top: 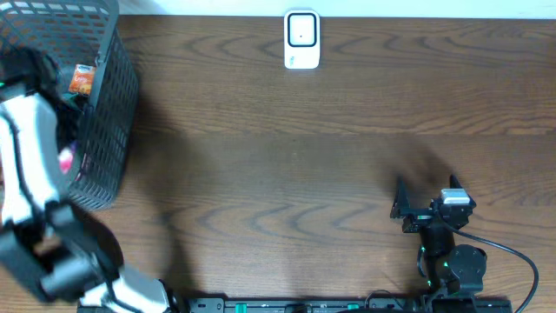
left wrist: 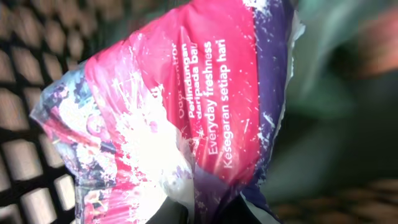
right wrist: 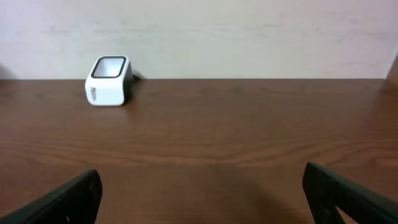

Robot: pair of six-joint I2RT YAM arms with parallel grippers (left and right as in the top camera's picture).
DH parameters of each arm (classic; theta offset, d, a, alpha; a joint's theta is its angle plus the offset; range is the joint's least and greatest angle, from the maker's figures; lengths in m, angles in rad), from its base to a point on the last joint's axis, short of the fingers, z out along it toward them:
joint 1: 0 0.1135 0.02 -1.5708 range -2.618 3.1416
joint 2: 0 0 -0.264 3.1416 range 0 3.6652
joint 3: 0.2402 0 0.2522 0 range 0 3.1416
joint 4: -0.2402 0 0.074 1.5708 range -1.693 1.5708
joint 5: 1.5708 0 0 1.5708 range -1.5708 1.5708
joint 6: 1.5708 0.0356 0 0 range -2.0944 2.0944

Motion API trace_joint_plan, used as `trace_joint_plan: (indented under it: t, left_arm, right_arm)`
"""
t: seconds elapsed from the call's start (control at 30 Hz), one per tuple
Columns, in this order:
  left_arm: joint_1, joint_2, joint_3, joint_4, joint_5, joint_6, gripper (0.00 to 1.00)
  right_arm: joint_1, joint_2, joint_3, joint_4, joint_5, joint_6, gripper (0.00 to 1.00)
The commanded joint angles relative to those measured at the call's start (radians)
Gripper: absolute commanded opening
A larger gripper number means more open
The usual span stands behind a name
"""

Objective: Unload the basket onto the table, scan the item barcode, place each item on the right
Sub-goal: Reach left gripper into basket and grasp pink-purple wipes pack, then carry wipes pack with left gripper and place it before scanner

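1. Left pincer [left wrist: 189,214]: clamped on the pink packet [left wrist: 205,106], arm bent down into the basket [top: 109,130].
2. Right pincer [right wrist: 205,196]: I see fingers apart, arm folded low, well right of the basket.

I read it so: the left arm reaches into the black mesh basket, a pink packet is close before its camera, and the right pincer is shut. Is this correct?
Not quite: the right pincer is open. The right wrist view shows its fingers wide apart, with bare table between. The left arm does reach into the black mesh basket, the pink packet close before its camera.
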Motion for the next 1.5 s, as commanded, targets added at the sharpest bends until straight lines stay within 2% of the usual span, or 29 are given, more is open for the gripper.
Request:
trace_joint_plan:
  t: [0.0,0.23,0.47,0.63,0.7,0.83,0.93,1.2,1.47]
  left_arm:
    - [0.003,-0.2,0.053,0.055,-0.011,0.03,0.07]
    - [0.002,-0.44,0.053,0.239,0.016,0.03,0.07]
    - [-0.027,-0.562,0.053,0.357,0.326,0.03,0.07]
    - [-0.168,-0.567,0.053,0.388,0.513,0.032,0.08]
    - [-0.267,-0.552,0.049,0.385,0.518,0.078,0.07]
    - [-0.488,-0.49,0.04,0.381,0.517,0.358,0.07]
    - [-0.634,-0.416,0.039,0.361,0.501,0.463,0.07]
    - [-0.899,-0.132,0.039,0.304,0.362,0.521,0.07]
    - [-1.015,0.13,0.039,0.357,0.322,0.52,0.07]
  right_arm:
    - [-0.006,-0.004,-0.002,-0.004,-0.002,-0.011,0.99]
    - [-0.006,-0.004,-0.002,-0.004,-0.002,-0.011,0.99]
    - [-0.006,-0.004,-0.002,-0.004,-0.002,-0.011,0.99]
    - [-0.006,-0.004,-0.002,-0.004,-0.002,-0.011,0.99]
    - [-0.006,-0.004,-0.002,-0.004,-0.002,-0.011,0.99]
    - [-0.006,-0.004,-0.002,-0.004,-0.002,-0.011,0.99]
    - [-0.006,-0.004,-0.002,-0.004,-0.002,-0.011,0.99]
    - [-0.006,-0.004,-0.002,-0.004,-0.002,-0.011,0.99]
    - [-0.006,-0.004,-0.002,-0.004,-0.002,-0.011,0.99]
